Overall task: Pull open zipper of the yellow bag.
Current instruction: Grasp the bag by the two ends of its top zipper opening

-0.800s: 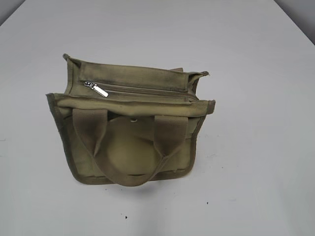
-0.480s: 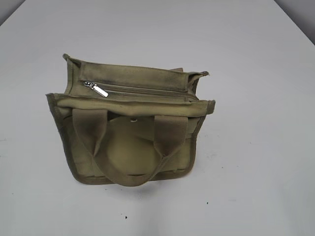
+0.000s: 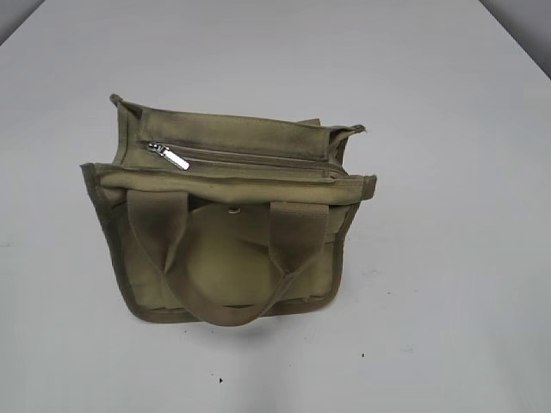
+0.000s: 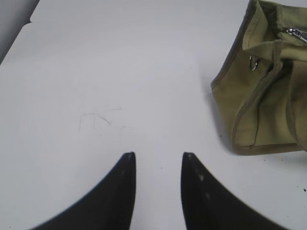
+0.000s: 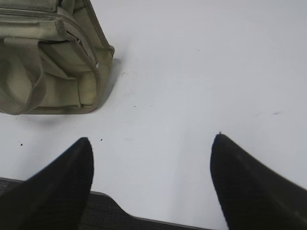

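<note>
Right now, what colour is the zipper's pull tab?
Shiny silver; the pull tab shows best in the exterior view, at the zipper's left end.

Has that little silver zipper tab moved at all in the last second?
No. The pull tab sits at the same left end of the zipper, and the yellow bag keeps its place on the table.

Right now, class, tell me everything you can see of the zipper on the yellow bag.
The zipper is a thin line of teeth running across the top fabric panel of the yellow bag, looking fully closed. Its small shiny silver pull tab lies flat at the left end, angled slightly toward the camera. Nothing touches it; neither arm's fingers are near it.
</note>
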Robot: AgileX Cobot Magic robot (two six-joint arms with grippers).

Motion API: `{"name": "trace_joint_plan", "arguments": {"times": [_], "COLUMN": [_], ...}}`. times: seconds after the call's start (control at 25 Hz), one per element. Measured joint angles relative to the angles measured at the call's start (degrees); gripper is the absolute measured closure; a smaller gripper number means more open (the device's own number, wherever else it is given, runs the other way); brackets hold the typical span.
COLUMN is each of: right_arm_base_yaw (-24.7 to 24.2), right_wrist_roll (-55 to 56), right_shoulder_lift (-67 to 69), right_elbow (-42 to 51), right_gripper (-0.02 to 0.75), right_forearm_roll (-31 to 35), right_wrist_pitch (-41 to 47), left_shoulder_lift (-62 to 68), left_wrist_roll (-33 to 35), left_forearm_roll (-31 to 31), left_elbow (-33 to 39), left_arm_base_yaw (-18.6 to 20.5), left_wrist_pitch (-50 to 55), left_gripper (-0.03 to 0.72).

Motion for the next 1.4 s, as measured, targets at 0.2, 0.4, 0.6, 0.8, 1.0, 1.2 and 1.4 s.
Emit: {"name": "trace_joint_plan", "arguments": {"times": [0.2,0.4,0.6,0.8,1.0,1.2,1.4], "right_arm_base_yaw": [0.0,0.0,0.0,0.14,2.6,7.95,13.93], "right_wrist_roll": [0.0,0.0,0.0,-0.08,-2.41,-8.74,-16.14], "right_shoulder_lift": [0.0,0.0,0.0,4.27,14.3,26.52,42.78], "right_elbow": [0.0,0.0,0.0,-0.18,-0.38,-3.59,-11.4], "right_gripper": [0.151,0.151,0.155,0.206,0.241,0.247,0.248], "right_forearm_roll": [0.0,0.0,0.21,1.76,2.39,2.64,2.78], "right_wrist_pitch": [0.0,0.0,-0.24,-5.16,-17.67,-24.27,-25.81], "left_shoulder_lift": [0.0,0.0,1.66,11.13,28.7,48.98,64.35], "left_wrist_roll": [0.0,0.0,0.0,0.0,1.92,10.13,16.44], "left_forearm_roll": [0.0,0.0,-1.72,-12.64,-26.45,-38.83,-44.78], "left_elbow": [0.0,0.0,0.0,-0.69,-4.54,-12.6,-19.73], "left_arm_base_yaw": [0.0,0.0,0.0,0.0,0.0,0.0,-2.47], "left_wrist_pitch": [0.0,0.0,-0.12,-4.73,-8.99,-9.6,-9.6], "left_gripper": [0.433,0.433,0.433,0.433,0.381,0.331,0.326]}}
